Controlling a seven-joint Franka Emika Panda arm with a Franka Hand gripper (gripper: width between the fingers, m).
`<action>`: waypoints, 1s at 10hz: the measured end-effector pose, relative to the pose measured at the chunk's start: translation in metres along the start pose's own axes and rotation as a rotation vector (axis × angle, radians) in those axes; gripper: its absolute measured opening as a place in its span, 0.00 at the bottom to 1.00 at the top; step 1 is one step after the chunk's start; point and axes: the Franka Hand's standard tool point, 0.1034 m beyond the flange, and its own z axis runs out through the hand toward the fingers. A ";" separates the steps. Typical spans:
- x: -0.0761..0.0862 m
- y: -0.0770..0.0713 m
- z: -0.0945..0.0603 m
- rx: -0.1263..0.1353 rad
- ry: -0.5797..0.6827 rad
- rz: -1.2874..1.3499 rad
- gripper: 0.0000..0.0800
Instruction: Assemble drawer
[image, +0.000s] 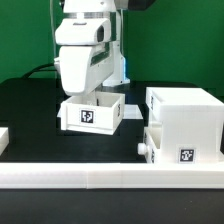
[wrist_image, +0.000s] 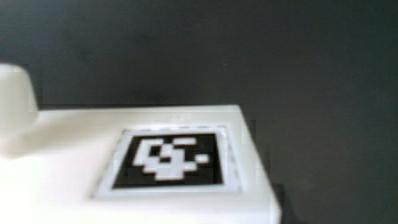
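Note:
A small white drawer tray (image: 92, 112) with a black-and-white tag on its front hangs above the black table at the middle. My bulky white gripper (image: 86, 93) hangs right over it, with its fingers down at the tray's rim, holding it. The tall cube-like housing (image: 186, 122) stands on the exterior view's right, tag on its front. A second low tray with a knob (image: 146, 150) sits at the housing's lower left side. The wrist view shows a tagged white face (wrist_image: 173, 158) close up and one white finger (wrist_image: 15, 110) beside it.
The long low white rail (image: 110, 178) runs along the front of the table. A small white piece (image: 3, 140) shows at the exterior view's left edge. A green wall stands behind the robot's base.

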 end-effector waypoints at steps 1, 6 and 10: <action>-0.001 0.000 0.000 0.000 -0.005 -0.075 0.05; 0.013 0.016 0.004 -0.002 -0.009 -0.146 0.05; 0.028 0.035 0.007 0.008 0.001 -0.137 0.05</action>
